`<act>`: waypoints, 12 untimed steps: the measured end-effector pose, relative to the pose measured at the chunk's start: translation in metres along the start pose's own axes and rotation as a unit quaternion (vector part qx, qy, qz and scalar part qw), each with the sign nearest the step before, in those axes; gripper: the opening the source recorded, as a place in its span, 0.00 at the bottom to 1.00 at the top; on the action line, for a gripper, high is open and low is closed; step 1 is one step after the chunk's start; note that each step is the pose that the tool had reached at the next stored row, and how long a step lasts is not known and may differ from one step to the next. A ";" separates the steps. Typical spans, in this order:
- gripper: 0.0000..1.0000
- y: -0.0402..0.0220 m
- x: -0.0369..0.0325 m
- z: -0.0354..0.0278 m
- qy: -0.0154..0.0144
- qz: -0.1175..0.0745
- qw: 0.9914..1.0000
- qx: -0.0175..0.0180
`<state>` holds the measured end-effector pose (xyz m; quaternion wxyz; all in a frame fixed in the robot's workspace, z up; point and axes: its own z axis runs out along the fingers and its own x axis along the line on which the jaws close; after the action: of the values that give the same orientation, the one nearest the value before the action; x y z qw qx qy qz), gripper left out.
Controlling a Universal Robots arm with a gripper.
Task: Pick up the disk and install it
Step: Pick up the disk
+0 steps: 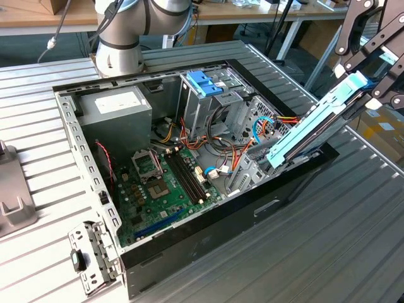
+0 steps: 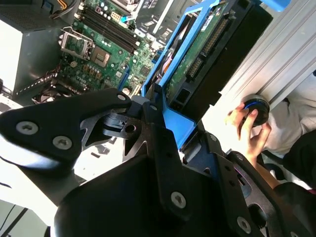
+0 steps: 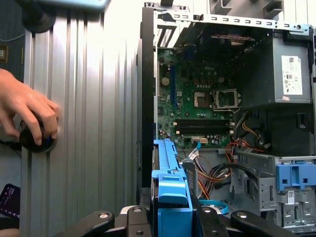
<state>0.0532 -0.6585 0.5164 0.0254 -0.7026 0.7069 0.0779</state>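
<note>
Disk [image 1: 315, 120]: off the table, gripped at its upper end, slanted steeply over the case edge on the exterior view's right. Lower end down inside the open computer case [image 1: 208, 235], just beside a bundle of coloured cables [image 1: 268, 123]. Possibly resting on the chassis there; contact not clear from this angle. Light blue carrier along the long edge, dark body behind it. Same disk [image 2: 207, 44] with green circuit-board face up in the second wrist view; edge-on disk [image 3: 170, 182] in the first wrist view.

Gripper [image 1: 372, 84]: closed narrow on the carrier's end, nothing else in its grasp. Black linkages of the gripper [image 2: 165, 116] either side of the blue frame, likewise the gripper [image 3: 170, 216] in the first wrist view.

Inside the case: motherboard [image 1: 164, 183] flat on the floor, grey power supply [image 1: 117, 107] in the far corner, darker blue latch piece [image 1: 205, 82] atop a grey metal cage.

Around: arm base [image 1: 120, 44] behind the case; ribbed metal table [image 1: 328, 252] under everything. Person's hand [image 3: 29, 111] on a round black knob [image 3: 34, 141] at the table's edge, well apart from the case.
</note>
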 end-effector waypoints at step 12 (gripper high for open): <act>0.37 -0.0275 -0.0067 -0.0001 0.000 0.000 1.000 0.000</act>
<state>0.0808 -0.6519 0.5154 0.0250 -0.7025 0.7069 0.0782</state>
